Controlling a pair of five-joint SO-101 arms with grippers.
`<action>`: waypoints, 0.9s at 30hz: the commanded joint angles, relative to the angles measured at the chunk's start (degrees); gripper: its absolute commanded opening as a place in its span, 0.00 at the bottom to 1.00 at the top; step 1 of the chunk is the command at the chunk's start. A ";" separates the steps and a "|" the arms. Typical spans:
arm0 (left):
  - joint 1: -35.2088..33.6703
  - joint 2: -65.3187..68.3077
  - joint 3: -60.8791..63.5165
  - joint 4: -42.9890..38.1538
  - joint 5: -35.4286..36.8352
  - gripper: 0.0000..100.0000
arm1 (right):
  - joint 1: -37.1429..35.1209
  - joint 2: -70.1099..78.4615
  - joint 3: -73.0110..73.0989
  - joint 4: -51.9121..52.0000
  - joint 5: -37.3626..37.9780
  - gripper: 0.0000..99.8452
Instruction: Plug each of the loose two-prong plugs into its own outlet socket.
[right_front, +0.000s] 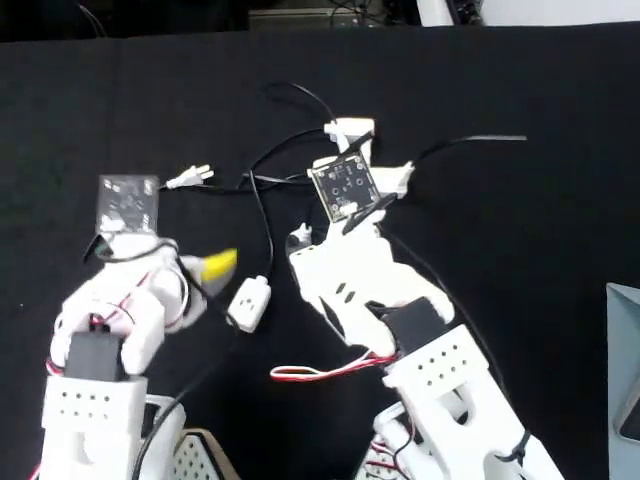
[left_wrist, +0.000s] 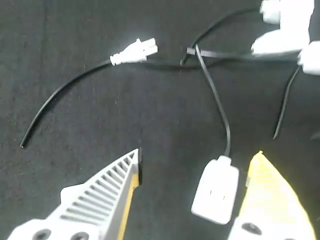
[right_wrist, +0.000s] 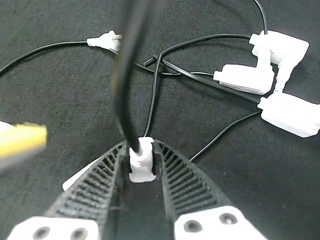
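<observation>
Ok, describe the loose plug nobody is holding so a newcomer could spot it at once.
On the black table, look beyond the left gripper to the far side. There lies a small white two-prong plug on a thin black cord, untouched, prongs bare, unlike the white connector clamped in the right gripper.

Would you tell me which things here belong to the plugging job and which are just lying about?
Job: loose white two-prong plug; second white plug held in right fingers; white outlet socket by left fingers; white socket cluster.
Lying about: grey-blue object, far right.
</observation>
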 joint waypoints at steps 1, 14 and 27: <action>4.88 -2.29 5.93 0.35 -5.89 0.33 | 1.23 -1.45 -0.31 -1.49 0.62 0.01; 21.76 5.89 8.84 -0.35 -6.15 0.33 | 7.56 -1.54 -1.71 -1.49 2.46 0.01; 15.87 44.13 -1.36 -14.77 -6.15 0.31 | 7.65 -1.45 -1.63 -1.49 2.46 0.01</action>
